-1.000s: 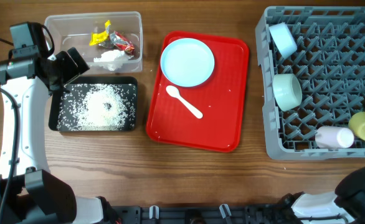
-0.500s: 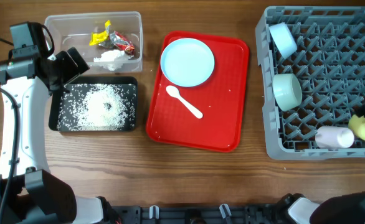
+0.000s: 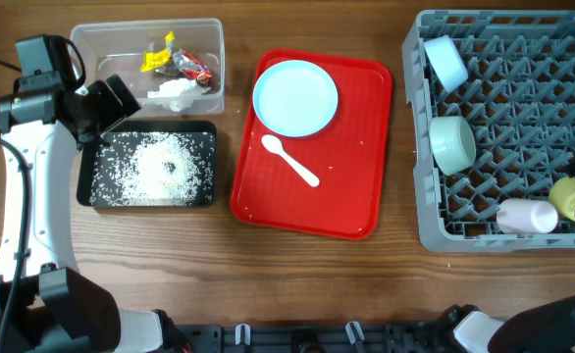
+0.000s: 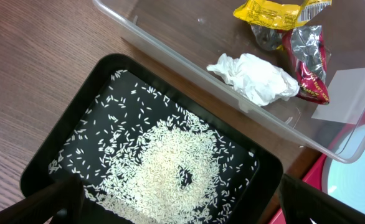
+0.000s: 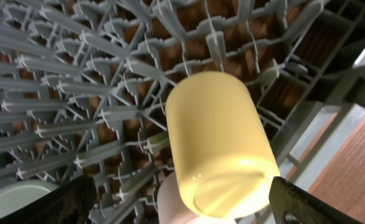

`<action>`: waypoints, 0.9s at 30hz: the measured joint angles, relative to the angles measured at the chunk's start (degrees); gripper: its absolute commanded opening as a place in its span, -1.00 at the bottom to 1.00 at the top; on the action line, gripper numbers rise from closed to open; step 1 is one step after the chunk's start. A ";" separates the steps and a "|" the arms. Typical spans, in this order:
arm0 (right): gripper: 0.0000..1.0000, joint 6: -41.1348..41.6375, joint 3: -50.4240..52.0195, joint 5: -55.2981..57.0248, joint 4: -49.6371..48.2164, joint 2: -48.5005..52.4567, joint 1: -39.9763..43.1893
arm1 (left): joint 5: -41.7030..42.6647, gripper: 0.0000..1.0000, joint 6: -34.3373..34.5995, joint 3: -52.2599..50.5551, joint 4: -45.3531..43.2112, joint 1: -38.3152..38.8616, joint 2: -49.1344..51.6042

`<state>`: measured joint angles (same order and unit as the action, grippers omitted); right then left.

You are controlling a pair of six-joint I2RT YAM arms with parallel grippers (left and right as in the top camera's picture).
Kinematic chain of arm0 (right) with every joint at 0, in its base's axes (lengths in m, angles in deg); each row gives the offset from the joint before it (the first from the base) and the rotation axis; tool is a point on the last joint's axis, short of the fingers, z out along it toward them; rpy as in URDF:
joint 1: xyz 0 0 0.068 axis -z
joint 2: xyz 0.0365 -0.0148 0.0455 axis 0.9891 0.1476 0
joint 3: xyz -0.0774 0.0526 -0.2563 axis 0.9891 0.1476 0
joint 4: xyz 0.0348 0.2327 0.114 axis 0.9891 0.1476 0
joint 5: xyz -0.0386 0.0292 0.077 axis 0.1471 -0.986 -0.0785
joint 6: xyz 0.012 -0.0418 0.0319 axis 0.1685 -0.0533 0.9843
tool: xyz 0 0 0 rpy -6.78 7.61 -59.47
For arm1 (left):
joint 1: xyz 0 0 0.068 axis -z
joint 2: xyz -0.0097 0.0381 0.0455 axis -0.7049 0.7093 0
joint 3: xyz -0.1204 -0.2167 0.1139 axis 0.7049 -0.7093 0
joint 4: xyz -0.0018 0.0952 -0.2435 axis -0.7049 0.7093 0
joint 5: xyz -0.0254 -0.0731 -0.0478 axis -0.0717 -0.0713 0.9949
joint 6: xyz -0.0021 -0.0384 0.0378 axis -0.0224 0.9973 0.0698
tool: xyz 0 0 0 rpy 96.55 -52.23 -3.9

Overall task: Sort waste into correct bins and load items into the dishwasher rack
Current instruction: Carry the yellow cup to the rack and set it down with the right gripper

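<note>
My left gripper [image 3: 111, 101] [image 4: 182, 211] is open and empty, hovering over the black tray [image 3: 209, 132] [image 4: 45, 155] of rice grains [image 3: 160, 167] [image 4: 170, 168]. The clear tub [image 3: 86, 39] [image 4: 189, 62] holds a yellow wrapper [image 4: 276, 12], a dark red wrapper [image 4: 310, 62] and a tissue wad [image 4: 254, 78]. My right gripper [image 5: 182, 205] is open, with its fingers on either side of the yellow cup [image 3: 567, 196] [image 5: 217, 137]. That cup lies in the grey rack [image 3: 420, 196] beside the whitish cup [image 3: 526, 216] [image 5: 173, 205]. Two bowls [image 3: 446, 61] [image 3: 452, 144] stand in the rack.
The red tray [image 3: 351, 196] between the bins and the rack carries the pale blue plate [image 3: 295, 98] and the white spoon [image 3: 289, 160]. The right arm shows only at the right edge of the overhead view. Wooden table lies all around.
The yellow cup has stayed in the same place in the rack. A dark part of the right gripper now shows beside it at the frame's edge. The left arm has not moved.
</note>
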<state>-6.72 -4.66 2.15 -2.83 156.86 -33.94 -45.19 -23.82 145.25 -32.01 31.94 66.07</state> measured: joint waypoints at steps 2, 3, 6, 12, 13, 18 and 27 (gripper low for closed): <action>0.82 0.22 0.00 0.00 -0.59 0.00 0.00 | 0.00 1.00 0.00 0.00 0.00 0.00 0.00; 0.83 0.37 0.00 -0.07 -0.59 0.02 0.00 | 0.00 1.00 0.00 0.00 0.02 0.00 0.00; 0.82 0.33 0.00 -0.13 -0.55 0.70 -0.26 | 0.00 1.00 0.00 0.00 0.00 0.00 0.00; 0.83 -0.28 0.22 1.01 -0.74 2.38 -3.91 | 0.00 1.00 0.00 0.00 0.02 0.00 0.00; 0.83 -0.28 0.22 1.27 -0.83 3.06 -3.93 | 0.00 1.00 0.00 0.00 0.00 0.00 0.00; 0.83 0.22 0.37 2.56 -3.85 4.63 -3.93 | 0.00 1.00 0.00 0.00 0.02 0.00 0.00; 0.85 -0.63 -0.50 -1.75 -2.86 -0.74 -7.67 | 0.00 1.00 0.00 0.00 0.00 0.00 0.00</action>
<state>-7.35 -5.16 0.41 -5.69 156.12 -41.61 -45.19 -23.82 145.25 -32.01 31.94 66.07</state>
